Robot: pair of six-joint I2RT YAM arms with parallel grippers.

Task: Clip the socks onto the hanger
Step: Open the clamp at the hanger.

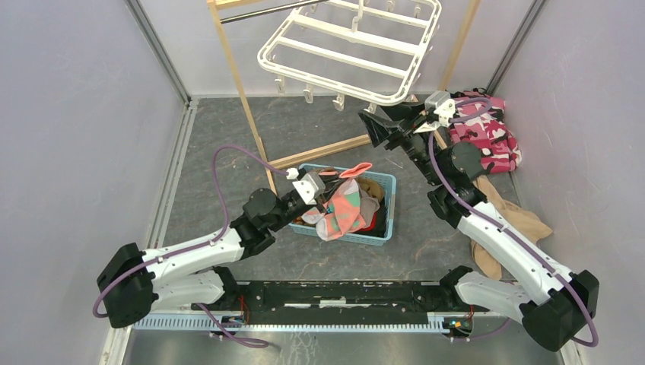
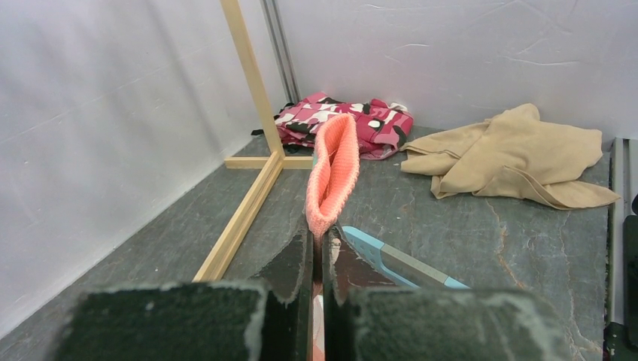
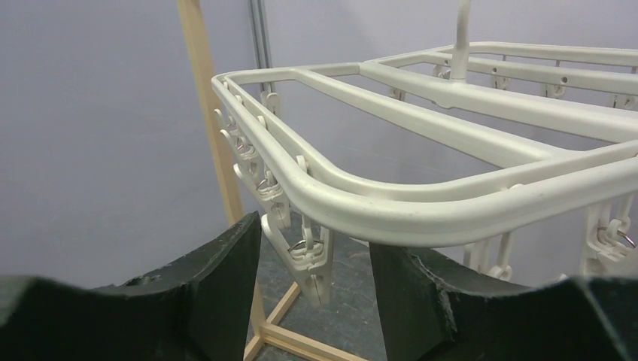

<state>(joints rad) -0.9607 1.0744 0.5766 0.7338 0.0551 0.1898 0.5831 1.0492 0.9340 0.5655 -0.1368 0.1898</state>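
Left gripper (image 2: 318, 244): closed tight on one salmon-pink sock (image 2: 333, 169). The sock's ribbed open cuff stands up past the fingertips.
Where that sock is: held above the blue basket (image 1: 386, 199), in the middle of the table (image 1: 228, 175). The top view shows teal and white patches on it.
Right gripper (image 3: 314, 239): open, raised under the near corner of the hanger (image 3: 421, 203). One hanging clip (image 3: 312, 259) sits between its two fingers; I cannot tell whether it touches them.
Counts: two arms, one hanger, one basket and one sock in a grip. More socks (image 1: 371, 190) lie heaped in the basket, brown and red among them, too tangled to count. The clips along the hanger rim are too crowded to count.
Hanger position: white, with parallel crossbars, tilted, hanging high at the far side, well apart from the held sock.
Edges and room: grey walls close in the left, right and far sides. Bare table lies left of the basket and between the basket and the far wall.
In the way: a wooden frame (image 1: 243, 99) has one upright standing just beyond the basket's far left corner, with a base bar running across the table towards the right arm.
Other things: a pink camouflage cloth (image 1: 490, 137) lies in the far right corner. A tan garment (image 1: 506, 217) lies on the right, partly under the right arm.
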